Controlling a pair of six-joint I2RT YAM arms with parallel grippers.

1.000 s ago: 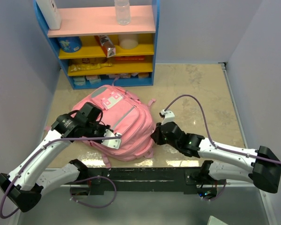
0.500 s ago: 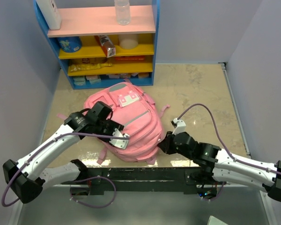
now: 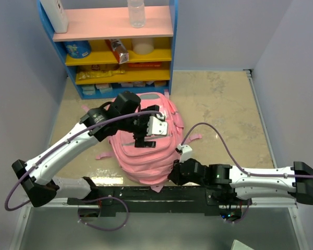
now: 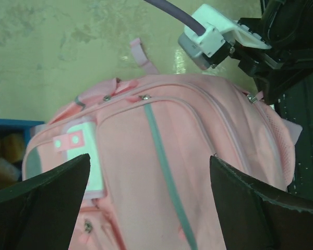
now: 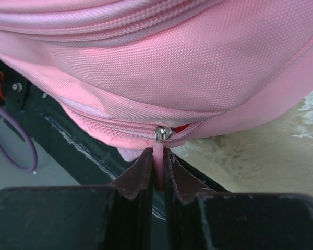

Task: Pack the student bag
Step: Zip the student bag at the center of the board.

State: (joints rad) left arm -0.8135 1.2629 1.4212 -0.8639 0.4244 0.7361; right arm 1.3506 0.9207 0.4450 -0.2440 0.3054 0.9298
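Student bag (image 3: 146,151), pink, lying flat on the table (image 3: 224,104) between the blue shelf unit (image 3: 169,52) and the arm bases, now turned and drawn nearer than a second ago. Left gripper (image 3: 145,136) has let go and hovers above it, jaws wide apart. Right gripper (image 5: 157,172) stays clamped on the zip pull (image 5: 158,153) at the near edge. The bag appears positioned for unzipping, and packing has not begun.

zip pull (image 5: 158,152) half hidden between fingers (image 5: 138,177), shelf items (image 3: 101,74) indistinct
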